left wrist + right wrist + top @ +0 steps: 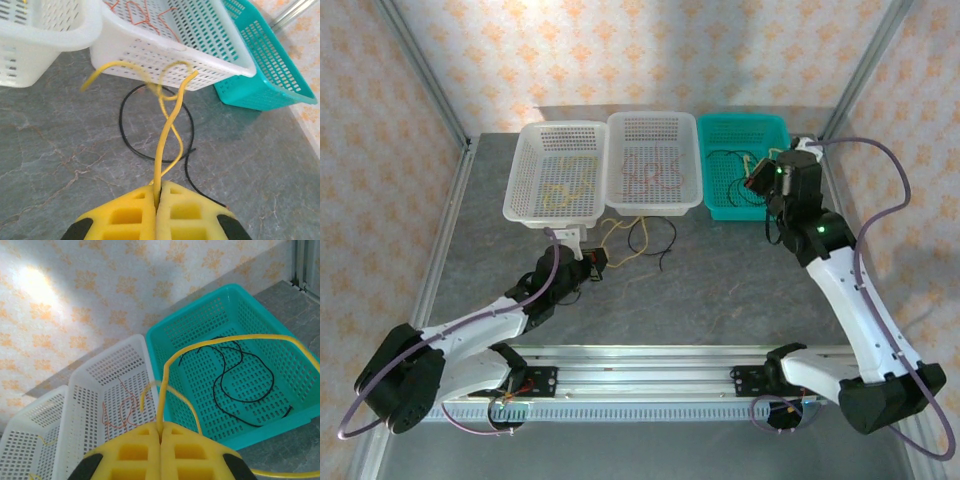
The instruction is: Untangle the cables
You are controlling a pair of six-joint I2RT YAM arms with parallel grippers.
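Our left gripper (159, 192) is clamped tight on a yellow cable (167, 122), twisted and knotted above a black loop (120, 117) on the counter (60, 150). Our right gripper (160, 432) pinches another yellow strand (240, 337) over the teal basket (200, 304), black cable (215, 382) inside.

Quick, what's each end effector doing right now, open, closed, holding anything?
Left end effector: closed on twisted yellow cable.
Right end effector: closed on arching yellow cable.
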